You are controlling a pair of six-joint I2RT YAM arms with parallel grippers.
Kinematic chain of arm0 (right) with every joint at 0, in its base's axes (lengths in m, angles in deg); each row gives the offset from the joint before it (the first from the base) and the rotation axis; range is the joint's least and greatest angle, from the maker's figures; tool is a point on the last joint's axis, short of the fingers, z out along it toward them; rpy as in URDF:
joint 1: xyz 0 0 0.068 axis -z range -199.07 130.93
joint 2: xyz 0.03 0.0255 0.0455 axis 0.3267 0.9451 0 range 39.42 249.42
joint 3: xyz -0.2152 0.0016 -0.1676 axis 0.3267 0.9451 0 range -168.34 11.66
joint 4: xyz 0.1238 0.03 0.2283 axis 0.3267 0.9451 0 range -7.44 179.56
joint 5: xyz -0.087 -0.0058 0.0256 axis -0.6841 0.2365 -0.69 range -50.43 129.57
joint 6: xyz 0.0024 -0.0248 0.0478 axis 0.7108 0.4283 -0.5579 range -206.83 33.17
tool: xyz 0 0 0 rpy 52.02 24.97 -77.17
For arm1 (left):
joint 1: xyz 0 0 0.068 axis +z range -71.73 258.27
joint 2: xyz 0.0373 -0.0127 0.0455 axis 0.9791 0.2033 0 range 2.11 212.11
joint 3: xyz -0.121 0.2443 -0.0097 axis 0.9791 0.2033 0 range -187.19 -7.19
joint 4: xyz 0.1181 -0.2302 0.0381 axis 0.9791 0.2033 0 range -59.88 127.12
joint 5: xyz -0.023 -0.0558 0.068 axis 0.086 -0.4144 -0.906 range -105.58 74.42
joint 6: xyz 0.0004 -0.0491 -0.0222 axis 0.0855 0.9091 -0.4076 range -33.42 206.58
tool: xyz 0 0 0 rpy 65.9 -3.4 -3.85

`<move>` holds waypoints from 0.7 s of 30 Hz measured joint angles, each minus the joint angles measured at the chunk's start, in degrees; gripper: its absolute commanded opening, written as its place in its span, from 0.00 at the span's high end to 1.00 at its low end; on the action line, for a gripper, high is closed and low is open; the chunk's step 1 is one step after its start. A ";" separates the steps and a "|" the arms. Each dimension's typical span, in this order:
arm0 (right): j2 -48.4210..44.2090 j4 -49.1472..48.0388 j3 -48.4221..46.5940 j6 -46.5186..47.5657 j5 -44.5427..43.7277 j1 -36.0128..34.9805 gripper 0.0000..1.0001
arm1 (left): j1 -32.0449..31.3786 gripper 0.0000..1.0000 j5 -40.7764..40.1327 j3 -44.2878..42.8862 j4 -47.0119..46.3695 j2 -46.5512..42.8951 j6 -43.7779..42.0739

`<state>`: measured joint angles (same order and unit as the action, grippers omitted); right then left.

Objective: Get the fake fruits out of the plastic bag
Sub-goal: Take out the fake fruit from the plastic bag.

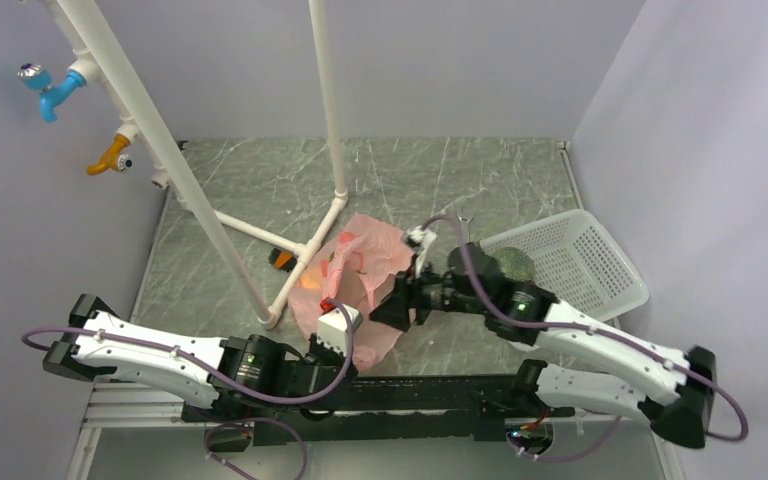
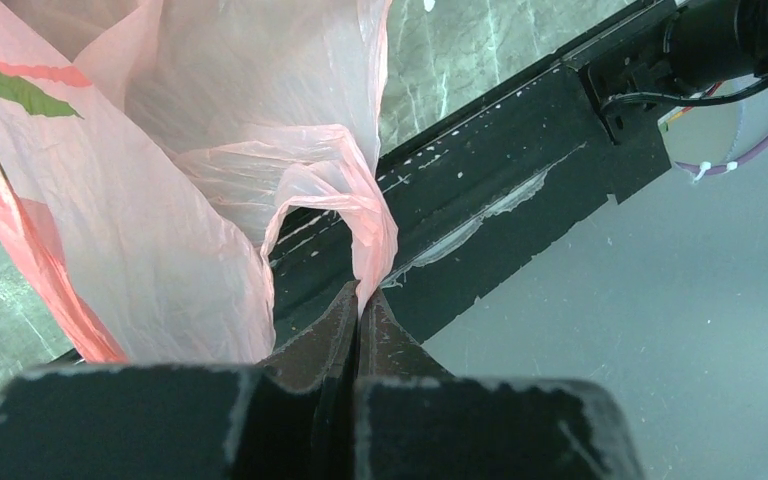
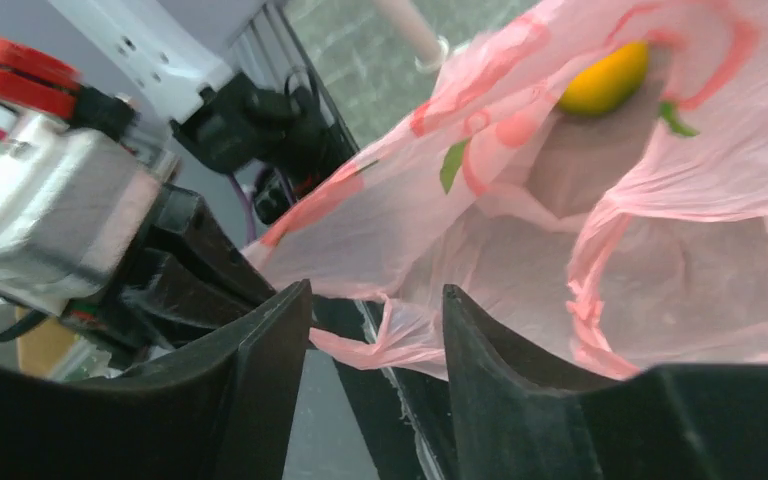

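Bag: the pink bag (image 1: 365, 262) lies crumpled in the middle of the table (image 1: 460, 180), between the two grippers.
Fruit inside: a yellow piece (image 3: 605, 80) shows deep in the bag in the right wrist view. From above, an orange glow (image 1: 310, 283) shows through the film on the bag's left side.
Melon: the grey-green melon (image 1: 515, 264) sits outside the bag, in the near-left corner of the basket (image 1: 610, 270).
Left gripper (image 2: 361, 300): jaws pressed together, their tips pinching the bag's handle loop (image 2: 360, 215) at the near edge of the table.
Right gripper (image 3: 375, 315): jaws spread at the bag's open mouth. A wrinkled edge of film crosses the gap between them, and they are not closed on it.
Basket: white mesh, right of the bag, behind the right arm.
Brush (image 1: 282, 260): orange and black, left of the bag, beside the foot of the white pipe frame (image 1: 325, 110).
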<state>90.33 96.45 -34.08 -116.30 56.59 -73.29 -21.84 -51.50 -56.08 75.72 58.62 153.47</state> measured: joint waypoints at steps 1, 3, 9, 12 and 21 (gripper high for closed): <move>2.27 -1.22 -0.22 0.39 -0.72 -2.54 0.54 | 0.00 1.00 -0.07 0.00 0.20 0.00 0.02; 6.19 -2.56 -0.20 0.76 -2.99 -5.97 0.54 | -0.07 1.00 -0.11 0.00 0.50 -0.07 0.13; 15.54 -12.00 5.25 4.13 -14.23 -14.12 0.50 | -0.50 1.00 -0.15 0.04 0.15 -1.55 0.37; 20.46 -16.59 7.06 6.45 -18.71 -15.41 0.50 | -0.55 1.00 -0.17 0.04 -0.42 -2.03 0.17; 34.73 -32.72 7.76 13.60 -32.04 -15.08 0.46 | -1.73 1.00 -0.35 -0.68 -0.33 -2.03 -0.17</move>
<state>125.06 63.73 -26.32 -102.71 24.55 -88.37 -23.57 -51.85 -56.75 75.40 56.59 153.30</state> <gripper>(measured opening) 0.533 0.042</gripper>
